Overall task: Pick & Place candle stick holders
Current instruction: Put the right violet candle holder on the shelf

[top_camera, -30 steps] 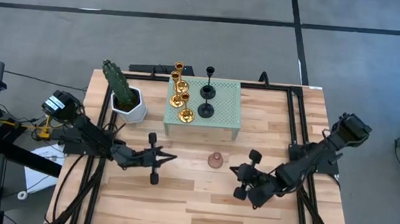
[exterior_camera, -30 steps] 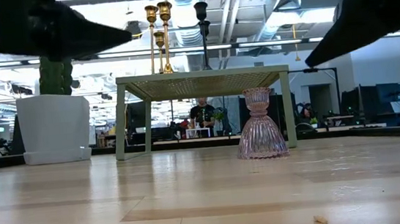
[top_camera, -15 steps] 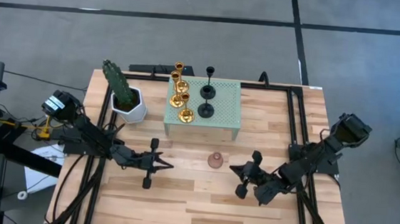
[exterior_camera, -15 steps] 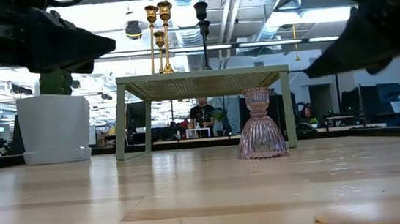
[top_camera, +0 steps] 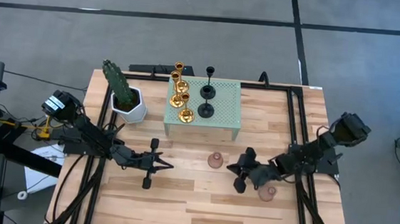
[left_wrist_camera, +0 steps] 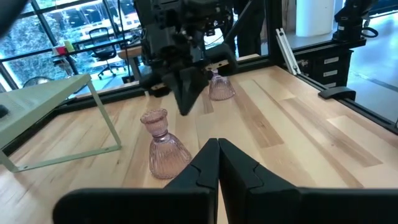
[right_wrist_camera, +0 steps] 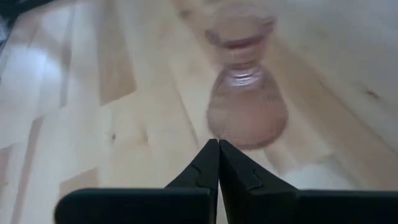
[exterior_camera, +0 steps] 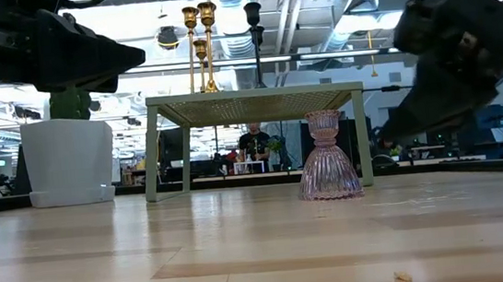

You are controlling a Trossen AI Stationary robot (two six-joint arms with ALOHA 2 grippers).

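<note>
Three gold holders (top_camera: 180, 89) and two black holders (top_camera: 206, 102) stand on the pale green stand (top_camera: 225, 107). One pinkish holder (top_camera: 215, 160) stands upright on its wide base on the table in front of the stand; it also shows in the low view (exterior_camera: 327, 157). A second pinkish holder (top_camera: 267, 192) stands near the right arm. My left gripper (top_camera: 171, 165) is shut and empty, to the left of the first pinkish holder (left_wrist_camera: 163, 146). My right gripper (top_camera: 230, 167) is shut and empty, just right of that holder (right_wrist_camera: 245, 106), pointing at it.
A green cactus (top_camera: 118, 83) in a white pot (top_camera: 132, 108) stands left of the stand. Black frame rails (top_camera: 295, 127) run along the table's left and right sides. Bare wood (top_camera: 193, 204) lies toward the near edge.
My right gripper has come down toward the table and swung a little toward the far edge, nearer the first pinkish holder; the second pinkish holder, hidden under the arm before, now shows. My left gripper has drawn back slightly toward the left and turned about its axis, then kept still.
</note>
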